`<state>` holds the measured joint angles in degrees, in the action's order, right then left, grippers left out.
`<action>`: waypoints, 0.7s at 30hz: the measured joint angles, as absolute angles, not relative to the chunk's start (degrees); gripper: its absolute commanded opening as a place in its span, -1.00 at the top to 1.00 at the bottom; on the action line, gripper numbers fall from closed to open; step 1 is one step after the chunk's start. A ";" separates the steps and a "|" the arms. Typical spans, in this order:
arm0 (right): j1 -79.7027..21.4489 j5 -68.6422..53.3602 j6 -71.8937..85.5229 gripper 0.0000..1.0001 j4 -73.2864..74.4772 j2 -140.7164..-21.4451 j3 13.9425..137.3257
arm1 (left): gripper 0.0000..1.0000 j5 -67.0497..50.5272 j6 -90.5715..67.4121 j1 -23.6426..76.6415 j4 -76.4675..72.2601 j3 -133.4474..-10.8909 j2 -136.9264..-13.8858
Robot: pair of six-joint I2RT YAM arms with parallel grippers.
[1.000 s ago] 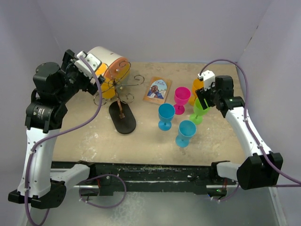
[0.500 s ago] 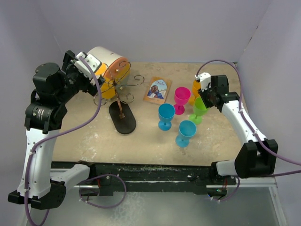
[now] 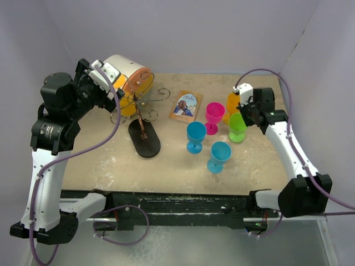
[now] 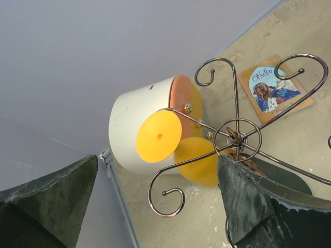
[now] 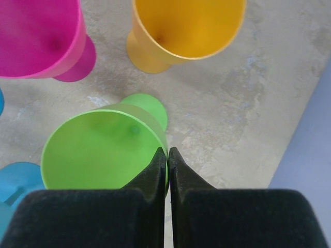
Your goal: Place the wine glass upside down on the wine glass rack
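Nearest the near edge, around mid-desk, stand one blue glass (image 3: 220, 155) and another blue glass (image 3: 196, 136). Just beyond them on the right side, the right gripper (image 5: 168, 164) pinches the rim of the green wine glass (image 5: 103, 150), which is mouth up beside a pink glass (image 3: 214, 115) and an orange glass (image 3: 233, 102). On the left half, well apart, stands the wine glass rack (image 3: 143, 111); the left gripper (image 3: 111, 91) hangs over its curls, fingers (image 4: 51, 201) spread, and a white cylinder (image 3: 119, 65) lies at the far left corner.
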<state>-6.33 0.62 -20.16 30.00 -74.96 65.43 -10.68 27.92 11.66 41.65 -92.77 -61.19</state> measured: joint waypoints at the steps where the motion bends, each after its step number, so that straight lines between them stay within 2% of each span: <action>1: -6.07 0.82 -20.18 1.00 30.15 -74.04 65.39 | -0.98 -10.59 27.79 11.66 41.63 -92.77 -61.19; 10: -0.54 10.17 -21.15 1.00 29.54 -64.51 64.84 | -0.98 -8.69 25.08 11.66 41.50 -92.77 -61.28; 21: 0.05 16.84 -25.91 1.00 26.30 -63.96 67.79 | -0.98 -8.86 21.56 11.66 41.28 -93.45 -61.10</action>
